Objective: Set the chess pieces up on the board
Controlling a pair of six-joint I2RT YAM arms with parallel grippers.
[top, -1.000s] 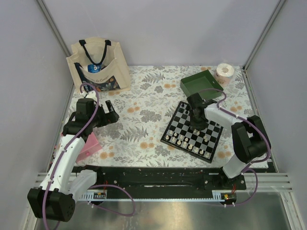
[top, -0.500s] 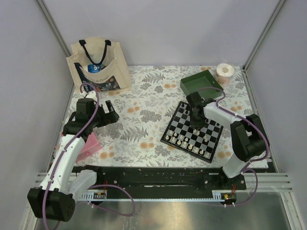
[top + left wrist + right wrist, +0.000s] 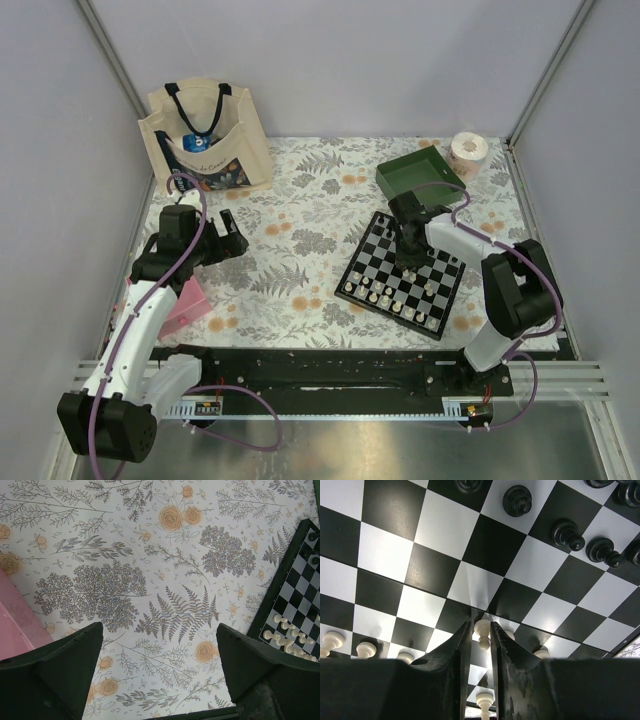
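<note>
The checkered board (image 3: 375, 250) lies at the right of the table. Cream-white chess pieces (image 3: 395, 298) stand in rows along its near edge. Black pieces (image 3: 567, 534) stand at the far side. My right gripper (image 3: 410, 262) is low over the board's middle. In the right wrist view it (image 3: 481, 630) is closing on a cream-white piece (image 3: 482, 628), which sits between the fingertips just above the squares (image 3: 435, 525). My left gripper (image 3: 232, 232) is open and empty over the floral cloth at the left. Its wrist view (image 3: 160, 665) shows the board's corner (image 3: 300, 580) with white pieces (image 3: 280, 630).
A green tray (image 3: 420, 172) sits just behind the board, with a paper roll (image 3: 468, 150) at the back right. A tote bag (image 3: 205, 140) stands at the back left. A pink object (image 3: 185, 300) lies by the left arm.
My right gripper has shifted slightly over the board's middle. The left arm has not moved.
</note>
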